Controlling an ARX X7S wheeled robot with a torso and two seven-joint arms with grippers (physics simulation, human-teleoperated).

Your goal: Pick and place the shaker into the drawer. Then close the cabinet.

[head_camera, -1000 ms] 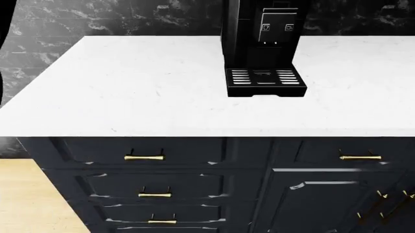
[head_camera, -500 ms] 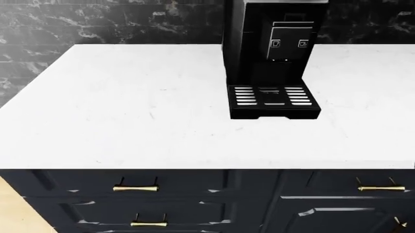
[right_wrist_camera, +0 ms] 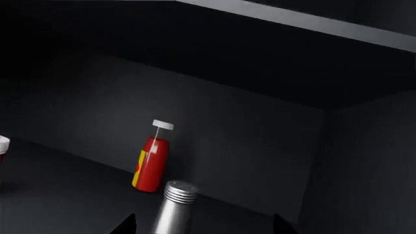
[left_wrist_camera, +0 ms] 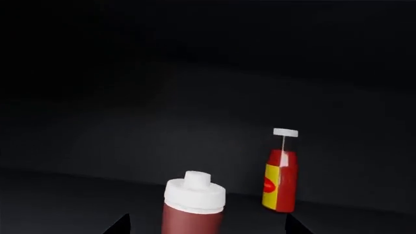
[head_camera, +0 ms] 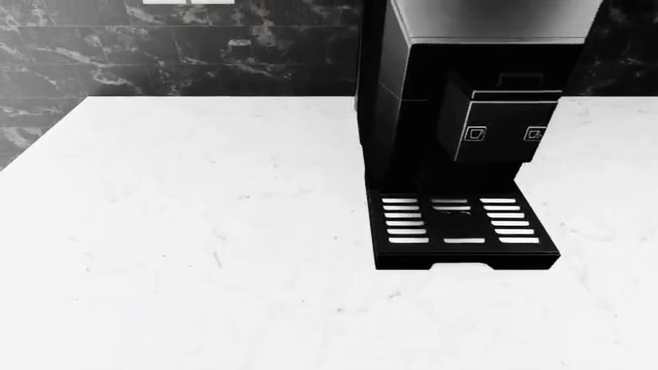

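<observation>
The slim silver metal shaker [right_wrist_camera: 174, 208] with its ridged cap stands upright inside a dark compartment, near a red bottle with a yellow label [right_wrist_camera: 150, 165]. It sits ahead of the right gripper [right_wrist_camera: 203, 225] fingertips, which are spread apart, not touching it. The left gripper [left_wrist_camera: 206, 225] fingers are likewise apart, with a white-capped dark red bottle [left_wrist_camera: 192, 204] ahead of them.

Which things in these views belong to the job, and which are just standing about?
Job: slim silver metal shaker with ridged cap.

Bystanders: red and yellow bottle with white cap; dark red bottle with white cap; black coffee machine; white marble countertop.
</observation>
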